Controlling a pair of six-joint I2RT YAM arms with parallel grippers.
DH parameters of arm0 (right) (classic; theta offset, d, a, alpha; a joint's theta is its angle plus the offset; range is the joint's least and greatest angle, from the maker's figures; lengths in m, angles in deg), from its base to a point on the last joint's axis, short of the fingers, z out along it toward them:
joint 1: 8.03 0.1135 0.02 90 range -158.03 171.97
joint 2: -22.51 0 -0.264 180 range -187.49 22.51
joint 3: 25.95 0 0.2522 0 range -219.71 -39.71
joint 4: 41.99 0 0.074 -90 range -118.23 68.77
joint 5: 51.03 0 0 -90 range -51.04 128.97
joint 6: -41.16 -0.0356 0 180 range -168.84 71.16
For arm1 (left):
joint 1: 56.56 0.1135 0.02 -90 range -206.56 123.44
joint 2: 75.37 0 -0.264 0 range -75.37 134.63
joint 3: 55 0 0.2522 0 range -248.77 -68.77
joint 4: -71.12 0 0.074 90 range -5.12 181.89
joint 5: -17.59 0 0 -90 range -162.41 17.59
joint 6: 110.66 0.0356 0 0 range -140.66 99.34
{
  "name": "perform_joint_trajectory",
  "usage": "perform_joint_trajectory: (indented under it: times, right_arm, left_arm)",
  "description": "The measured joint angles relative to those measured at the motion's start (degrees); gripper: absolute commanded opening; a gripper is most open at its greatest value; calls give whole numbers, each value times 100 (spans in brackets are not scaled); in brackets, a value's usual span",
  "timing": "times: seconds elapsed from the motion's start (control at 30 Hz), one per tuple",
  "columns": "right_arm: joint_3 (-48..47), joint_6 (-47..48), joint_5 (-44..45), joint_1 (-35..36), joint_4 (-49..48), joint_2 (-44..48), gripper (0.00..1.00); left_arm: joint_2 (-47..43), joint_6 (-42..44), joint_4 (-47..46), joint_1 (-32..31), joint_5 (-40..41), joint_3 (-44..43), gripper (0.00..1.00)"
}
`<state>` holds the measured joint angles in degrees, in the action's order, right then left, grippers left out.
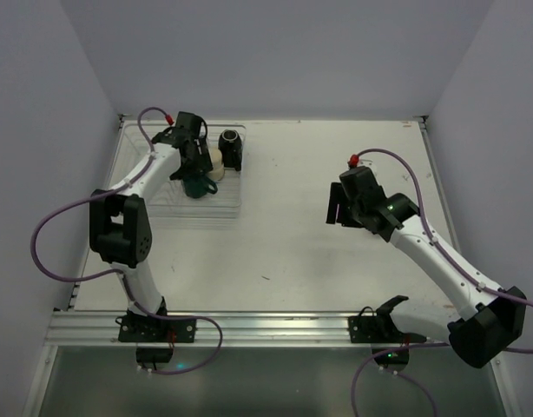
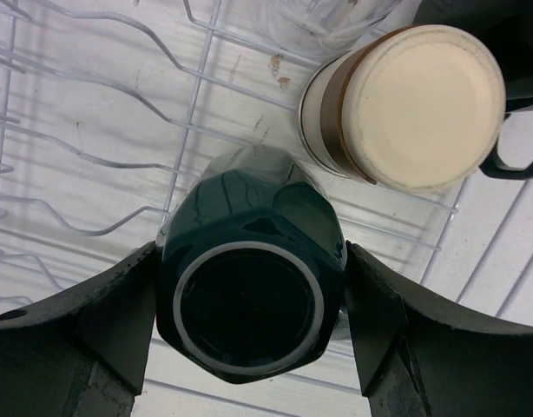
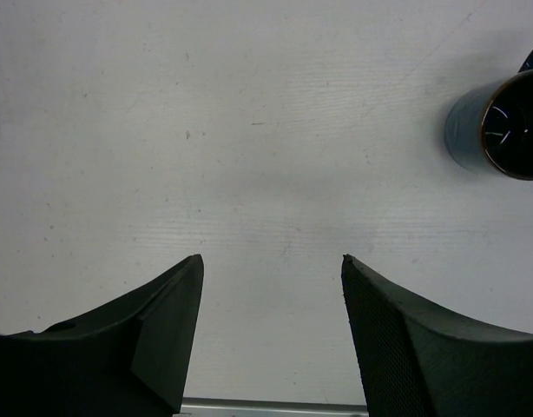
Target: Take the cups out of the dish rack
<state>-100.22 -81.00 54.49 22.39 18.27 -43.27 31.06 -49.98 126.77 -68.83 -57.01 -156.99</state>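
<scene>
Where the dish rack [image 1: 221, 205] sits at the far left of the bench [image 1: 284, 252], the left arm reaches out over it, and the left claw [image 2: 249, 261] is closed on the dark teal cup [image 2: 249, 221]. Both fingers press against the cup's sides, and one round end of the cup faces the wrist camera. The clear ribs of the rack lie beneath it.

Just beyond it, the cream cup with a brown band [image 2: 405, 104] stands upside down in the rack, its flat base showing. The black mug [image 1: 230, 149] stands just beside the cream cup, at the rack's right side. A clear cup [image 2: 336, 17] shows only partly at the top edge of the left wrist view.

The right claw [image 3: 271, 261] hangs over bare bench, well apart from the rack, with its jaws spread wide and nothing between them. In the right wrist view, the blue cup [image 3: 501, 126] stands on the bench beyond the right finger, touching nothing.
</scene>
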Motion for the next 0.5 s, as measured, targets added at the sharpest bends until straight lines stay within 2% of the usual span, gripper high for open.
perform_joint_trajectory:
  times: [0.33, 0.5]
  right_arm:
    - [-31, -101, -28, 382, -118, -444, 68]
    - [-37, -131, -516, 474, -479, -481, 68]
  left_arm:
    - [-979, 2, 129, 0, -175, 4, 0]
    - [-1593, 7, 107, 15, -654, 46, 0]
